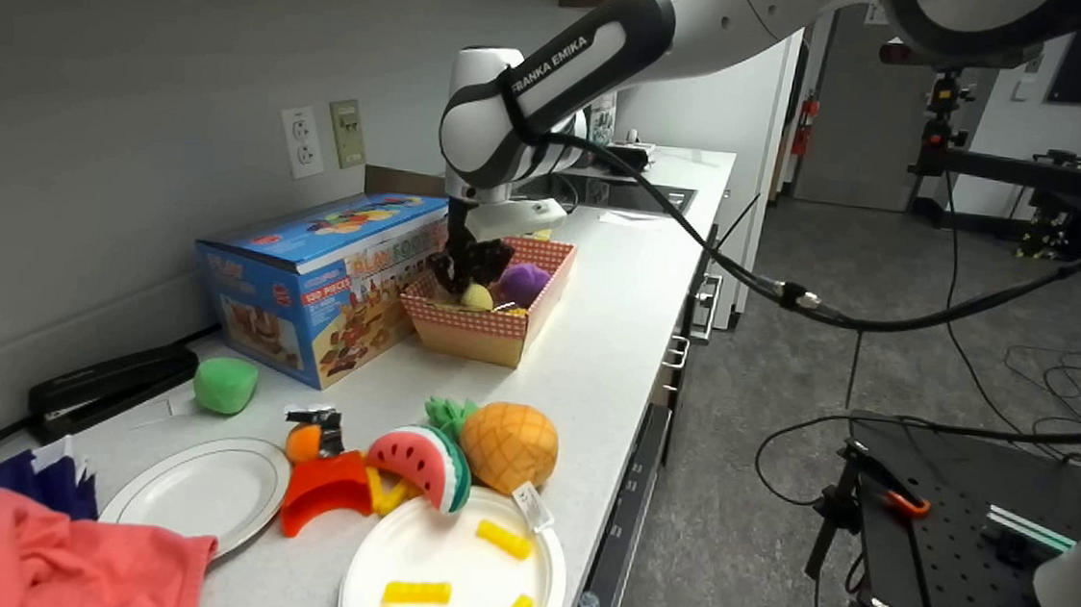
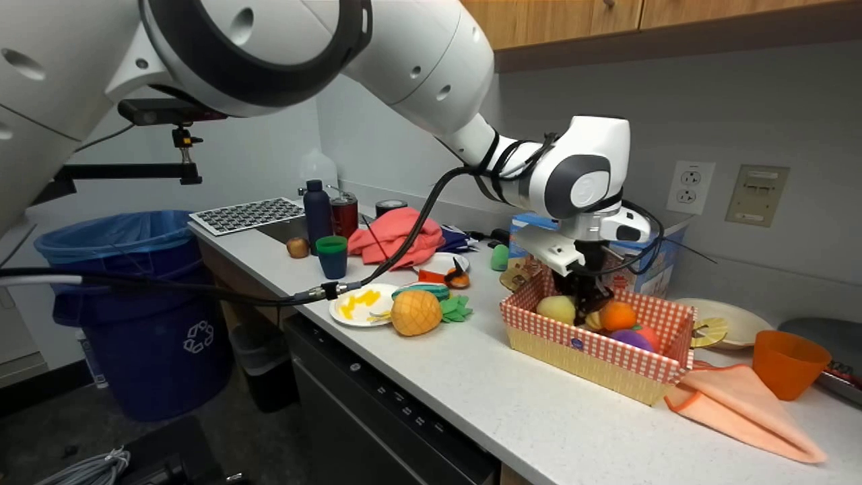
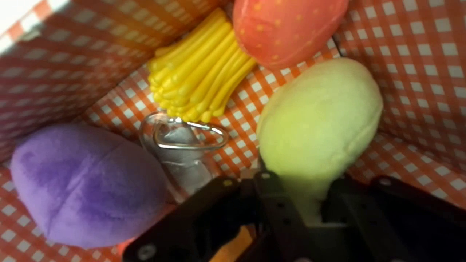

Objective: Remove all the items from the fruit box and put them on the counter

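Rather plump, pale yellow-green toy (image 3: 320, 116), faintly seamed, pinched in claw (image 3: 304, 178).

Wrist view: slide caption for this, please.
Jaws flank a pale-green toy inside the checked box, a purple toy nearby.

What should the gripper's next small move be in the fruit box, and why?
Probably close the gripper a touch more on the pear-shaped plush before lifting. In the wrist view the fingers flank its narrow end, but I can't tell whether they press on it. It is inside the fruit box, so a firm hold would likely help it clear the gingham walls.
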Tool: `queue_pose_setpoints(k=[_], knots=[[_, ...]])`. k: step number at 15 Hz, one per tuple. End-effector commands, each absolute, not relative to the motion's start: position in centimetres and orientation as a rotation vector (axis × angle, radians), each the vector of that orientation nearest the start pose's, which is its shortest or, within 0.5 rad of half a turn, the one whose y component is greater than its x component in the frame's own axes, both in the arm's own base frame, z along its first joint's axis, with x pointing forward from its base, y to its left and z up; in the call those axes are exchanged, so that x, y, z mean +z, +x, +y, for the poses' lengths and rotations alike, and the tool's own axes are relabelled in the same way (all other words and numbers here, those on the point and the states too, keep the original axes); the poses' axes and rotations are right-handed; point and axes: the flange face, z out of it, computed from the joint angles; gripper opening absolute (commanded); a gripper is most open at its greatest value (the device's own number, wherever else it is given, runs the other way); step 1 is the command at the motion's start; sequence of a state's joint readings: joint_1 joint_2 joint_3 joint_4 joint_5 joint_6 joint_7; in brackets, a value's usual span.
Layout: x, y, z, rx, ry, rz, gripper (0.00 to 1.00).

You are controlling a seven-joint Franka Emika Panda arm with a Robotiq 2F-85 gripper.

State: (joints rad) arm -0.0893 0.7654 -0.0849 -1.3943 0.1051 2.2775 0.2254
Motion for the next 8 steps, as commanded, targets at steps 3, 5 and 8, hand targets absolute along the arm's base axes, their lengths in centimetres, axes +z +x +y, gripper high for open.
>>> queue_pose_setpoints(k=[3, 5, 8], knots=[[33.7, 71.1, -9.2, -0.333, -3.033, 0.456, 0.04], [36.2, 70.2, -7.7, -0.385, -3.018, 0.36, 0.02], [38.8, 68.5, -4.1, -0.418, -2.992, 0.134, 0.03]])
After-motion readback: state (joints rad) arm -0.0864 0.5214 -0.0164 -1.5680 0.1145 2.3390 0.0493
